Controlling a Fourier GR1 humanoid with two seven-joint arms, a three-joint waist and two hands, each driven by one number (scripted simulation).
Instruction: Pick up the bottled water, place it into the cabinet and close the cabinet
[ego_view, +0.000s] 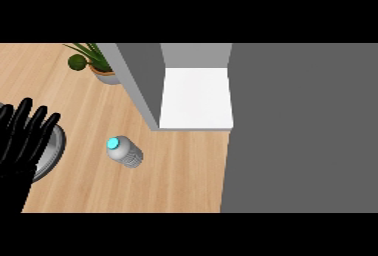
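The bottled water (123, 151) is seen standing free near the open cabinet (196, 97), untouched by the left hand (26, 137), fingers straight, so it could be toppled by a careless reach.

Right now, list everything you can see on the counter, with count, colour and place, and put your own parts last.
bottle: one, clear grey with a turquoise cap, on the counter in front of the cabinet.
cabinet: one, grey walls with a white floor inside, open, at the counter's back.
door: one, dark grey, fills the right side.
plant: one, green in a pale pot, back left.
plate: one, grey, left edge, partly hidden.
counter: one, light wood.
left hand: one, black, open, fingers up, at the left edge.
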